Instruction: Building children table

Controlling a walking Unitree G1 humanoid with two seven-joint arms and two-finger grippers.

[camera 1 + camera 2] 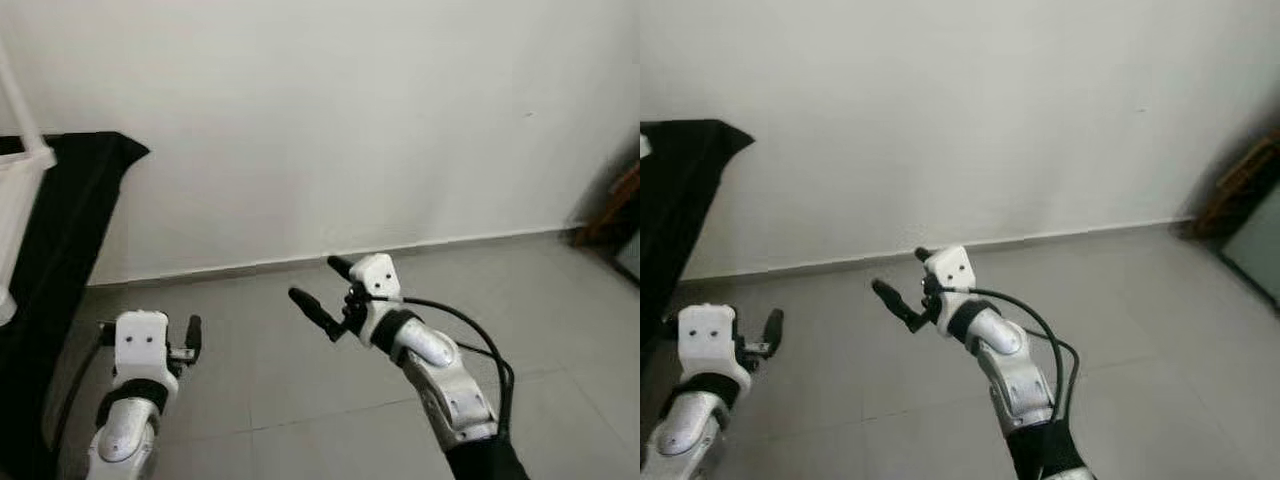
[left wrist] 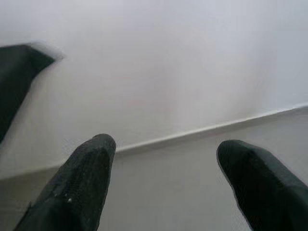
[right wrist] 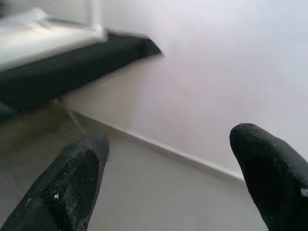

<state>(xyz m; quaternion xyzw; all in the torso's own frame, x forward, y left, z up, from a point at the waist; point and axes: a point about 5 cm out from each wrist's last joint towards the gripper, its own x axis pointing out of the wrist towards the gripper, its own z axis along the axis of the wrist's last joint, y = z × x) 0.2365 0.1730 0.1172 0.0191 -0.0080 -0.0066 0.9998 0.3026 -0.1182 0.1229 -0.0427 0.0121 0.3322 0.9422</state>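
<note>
A white frame piece (image 1: 22, 165) rests on a black-covered surface (image 1: 70, 210) at the far left; what it is cannot be told. The right wrist view has the same white piece (image 3: 48, 36), blurred, on the black surface (image 3: 72, 65). My left gripper (image 1: 148, 328) is held low at the left over the floor, open and empty, its fingers (image 2: 89, 173) wide apart. Raised in the middle, my right gripper (image 1: 318, 282) points left toward the wall, open, with nothing between its fingers (image 3: 74, 185).
A plain white wall (image 1: 350, 120) with a skirting line (image 1: 300, 260) stands close ahead. Grey floor tiles (image 1: 560, 330) spread to the right. Brown wooden furniture (image 1: 612, 212) and a dark panel (image 1: 1255, 250) sit at the far right edge.
</note>
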